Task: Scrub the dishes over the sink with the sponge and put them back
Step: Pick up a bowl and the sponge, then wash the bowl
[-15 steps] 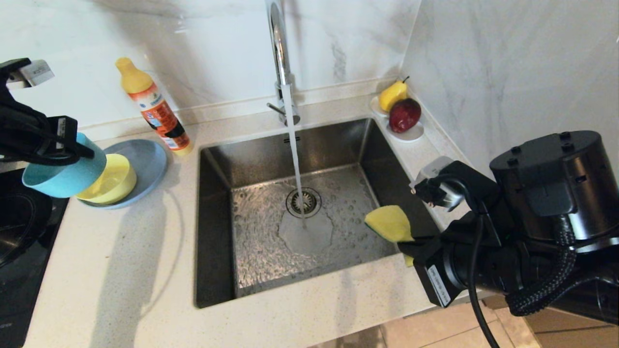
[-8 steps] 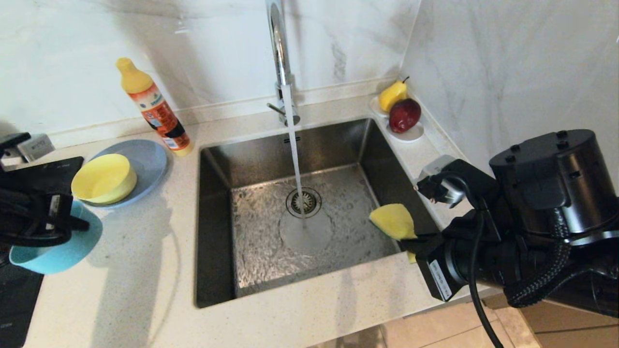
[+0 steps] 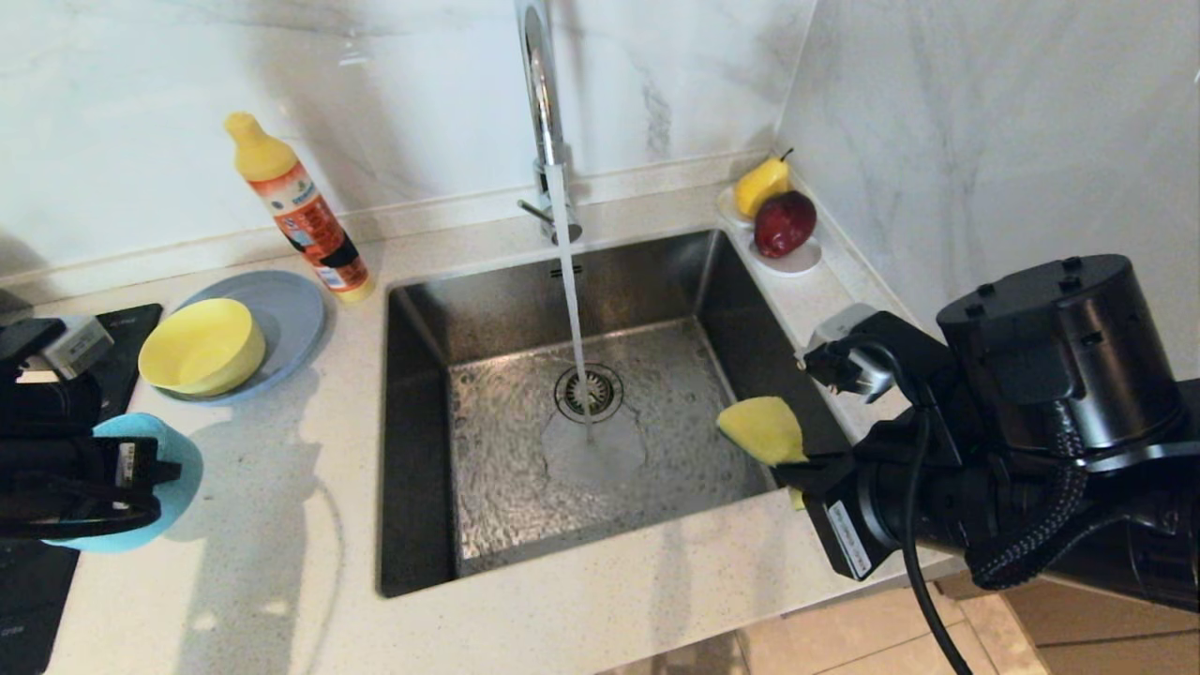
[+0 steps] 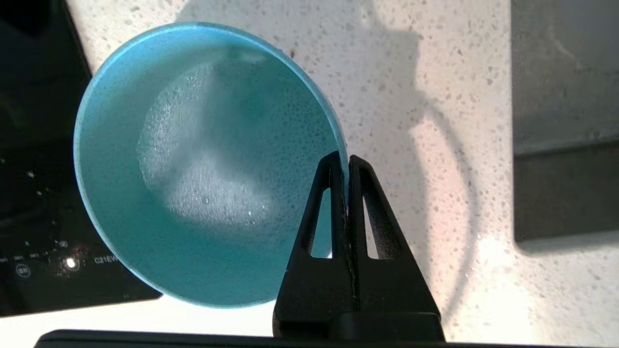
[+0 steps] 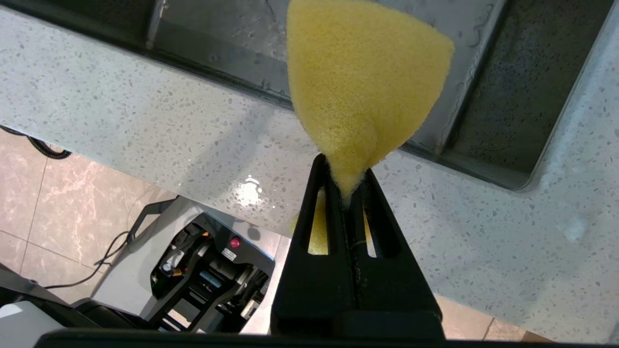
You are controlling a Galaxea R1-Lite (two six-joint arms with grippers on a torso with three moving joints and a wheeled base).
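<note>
Teal bowl (image 4: pixel 193 169): was held at the left edge of the surface (image 3: pixel 281 525), above the border between the speckled top and the black cooktop (image 3: pixel 28 581), well apart from the sink (image 3: pixel 422 450); its opening faced the wrist camera.
Left gripper (image 4: pixel 346 162): its jaws were pressed together on the bowl's rim, one finger inside and one outside the wall.
Bowl contents: a whitish, foamy wet film lay on the inner base and wall; no solid item was visible.
Sponge (image 3: pixel 761 429): was pinched at one end by the jaws of the right gripper (image 5: pixel 346 191), its free yellow end fanning out over the sink's right edge.
Step in hand, as judged: setting the bowl down at the left edge of the surface.
Doing it well: a thin rim pinch on a wet wall could slip, so a smooth lowering and letting go only once the bowl rests firmly would suit.
Sink contents: a stream from the faucet (image 3: pixel 544 103) fell beside the drain (image 3: pixel 589 392); the floor was wet and held no dishes.
Plate (image 3: pixel 291 319): sat left of the sink with the yellow bowl (image 3: pixel 200 347) on it; that bowl looked empty.
White dish (image 3: pixel 797 258): in the rear right corner, held a pear and a red fruit.
Detergent bottle (image 3: pixel 300 216): stood just behind the plate.
</note>
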